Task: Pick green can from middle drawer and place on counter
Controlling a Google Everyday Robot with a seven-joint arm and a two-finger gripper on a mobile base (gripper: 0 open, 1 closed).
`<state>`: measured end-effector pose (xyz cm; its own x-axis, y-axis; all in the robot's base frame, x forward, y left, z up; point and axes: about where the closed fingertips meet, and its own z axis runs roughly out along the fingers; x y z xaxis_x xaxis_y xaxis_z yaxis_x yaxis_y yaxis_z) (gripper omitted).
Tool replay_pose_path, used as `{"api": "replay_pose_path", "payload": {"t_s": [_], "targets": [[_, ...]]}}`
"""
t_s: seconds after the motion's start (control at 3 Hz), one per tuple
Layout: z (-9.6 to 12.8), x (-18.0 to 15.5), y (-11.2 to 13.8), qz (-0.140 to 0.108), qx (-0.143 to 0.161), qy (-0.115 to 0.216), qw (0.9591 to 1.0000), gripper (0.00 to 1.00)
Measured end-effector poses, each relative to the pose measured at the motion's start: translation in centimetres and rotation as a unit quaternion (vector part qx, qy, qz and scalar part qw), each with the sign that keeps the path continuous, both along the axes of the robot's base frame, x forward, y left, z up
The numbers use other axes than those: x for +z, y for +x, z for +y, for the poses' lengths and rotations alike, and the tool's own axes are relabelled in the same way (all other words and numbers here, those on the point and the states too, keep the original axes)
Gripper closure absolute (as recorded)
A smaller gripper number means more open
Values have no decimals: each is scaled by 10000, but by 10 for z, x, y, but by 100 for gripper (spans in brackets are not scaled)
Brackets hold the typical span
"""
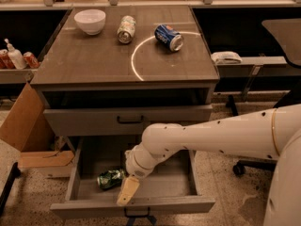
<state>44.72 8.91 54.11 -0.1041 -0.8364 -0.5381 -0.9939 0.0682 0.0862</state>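
The green can (111,179) lies on its side in the front left part of the open middle drawer (181,185). My gripper (128,191) reaches down into the drawer on the white arm (211,138). It sits just right of the can and slightly in front of it, close to it or touching it. The counter (94,60) above is the wood-grain top with a thin white arc.
On the counter stand a white bowl (90,21), a pale can (126,29) and a blue can (169,37), both lying down. The upper drawer front (127,120) is closed. A cardboard box (28,131) stands left of the cabinet, a chair base (244,166) at right.
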Motion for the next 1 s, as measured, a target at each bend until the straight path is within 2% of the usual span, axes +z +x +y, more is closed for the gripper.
{"api": "replay_pose_path", "payload": {"t_s": [1.0], "targets": [[24, -10, 21, -309, -25, 157, 9994, 0]]}}
